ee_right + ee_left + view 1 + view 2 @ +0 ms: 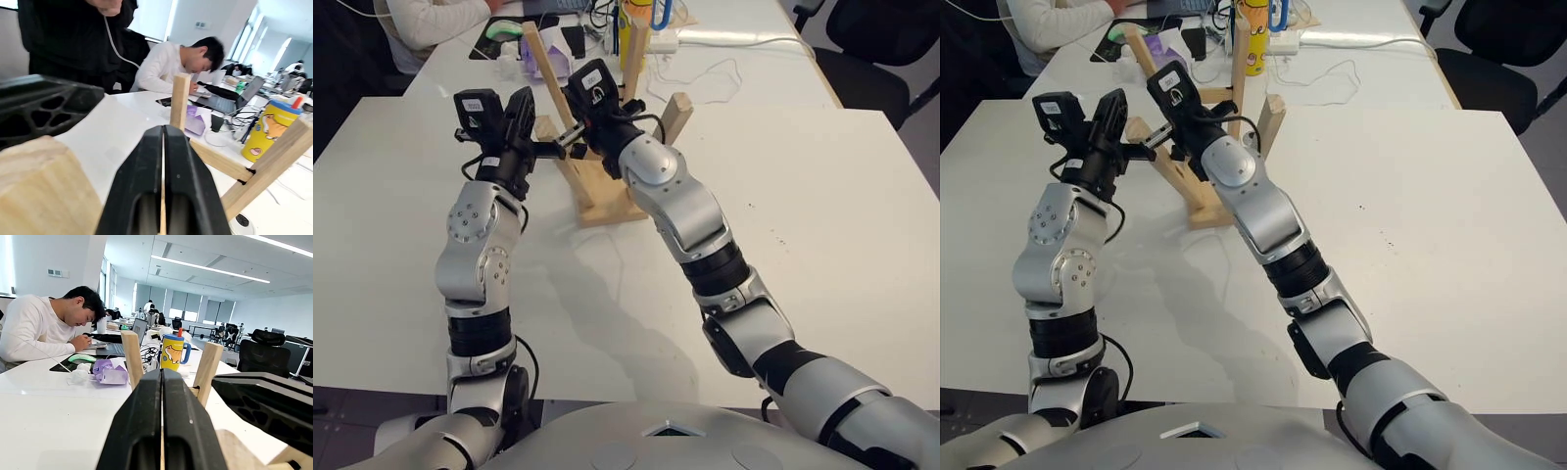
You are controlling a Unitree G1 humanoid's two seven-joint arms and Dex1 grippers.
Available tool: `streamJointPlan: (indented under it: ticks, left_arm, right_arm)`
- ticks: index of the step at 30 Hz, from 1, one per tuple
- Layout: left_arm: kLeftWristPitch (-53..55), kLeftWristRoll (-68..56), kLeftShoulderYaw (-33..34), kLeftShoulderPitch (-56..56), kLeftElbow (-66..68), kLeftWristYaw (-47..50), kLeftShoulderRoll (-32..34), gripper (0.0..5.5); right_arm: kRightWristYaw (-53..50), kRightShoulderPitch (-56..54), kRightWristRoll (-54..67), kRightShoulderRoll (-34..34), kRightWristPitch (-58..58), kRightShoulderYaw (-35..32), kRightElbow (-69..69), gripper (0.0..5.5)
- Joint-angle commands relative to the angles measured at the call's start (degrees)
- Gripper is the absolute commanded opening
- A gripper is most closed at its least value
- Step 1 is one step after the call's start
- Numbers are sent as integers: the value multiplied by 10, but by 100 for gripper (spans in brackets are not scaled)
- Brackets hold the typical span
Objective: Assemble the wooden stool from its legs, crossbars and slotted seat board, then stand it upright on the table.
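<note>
White surface (822, 215) carries the wooden stool (603, 196) upside down toward its far side: the seat board (612, 208) lies flat on it and the legs (548, 69) point up, with a crossbar (220, 160) joining two of them. Both arms meet at the stool's left side. The left tool (162, 382) has its fingers pressed together with just a thin seam between them, and so does the right tool (163, 134); whether either pinches anything I cannot tell. A yellow cup (173, 351) stands on another surface behind.
</note>
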Motion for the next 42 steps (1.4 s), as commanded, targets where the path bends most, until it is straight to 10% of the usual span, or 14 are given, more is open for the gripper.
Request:
streamJointPlan:
  ticks: [1,8,19,26,29,34,42]
  left_arm:
    - [4,-10,39,-43,-66,45,-5,0]
    - [9,-10,27,-30,-71,37,-17,0]
    - [11,-35,58,0,-62,0,14,0]
    - [21,-100,100,-14,-65,11,10,0]
    - [26,-107,103,-9,-94,25,13,0]
    - [32,-110,116,7,-175,62,12,0]
    - [14,-96,91,20,-154,65,-3,0]
  right_arm:
    - [146,166,-10,-89,165,153,147,3]
    - [124,152,79,-11,-18,-5,66,3]
    - [38,48,169,18,54,-148,-162,3]
    - [-42,-25,29,7,35,-69,-110,3]
    - [17,50,6,-41,181,44,-13,3]
    - [140,129,-53,-114,112,179,198,3]
    - [62,102,-49,-58,-83,62,90,3]
